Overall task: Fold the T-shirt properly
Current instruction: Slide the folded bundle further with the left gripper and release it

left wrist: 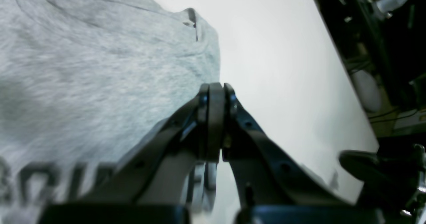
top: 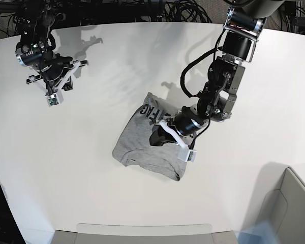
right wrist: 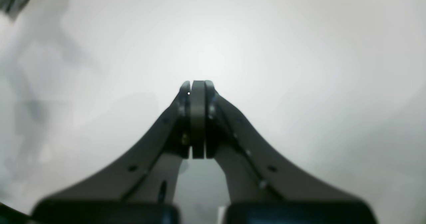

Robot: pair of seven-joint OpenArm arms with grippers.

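The heather-grey T-shirt (top: pixel 142 147) lies in a compact folded bundle in the middle of the white table (top: pixel 81 173), with black lettering showing on its far edge. My left gripper (top: pixel 156 137) hovers well above the bundle's right part. In the left wrist view the T-shirt (left wrist: pixel 93 71) fills the left side, lettering at lower left, and the left gripper (left wrist: pixel 216 89) is shut with no cloth seen between its pads. My right gripper (top: pixel 58 81) sits far off at the table's back left; in its wrist view the right gripper (right wrist: pixel 197 86) is shut over bare table.
A grey bin (top: pixel 295 203) stands at the front right corner and a flat grey tray (top: pixel 142 233) at the front edge. Cables (top: pixel 183 10) run behind the table. In the left wrist view the table edge (left wrist: pixel 346 71) borders dark clutter.
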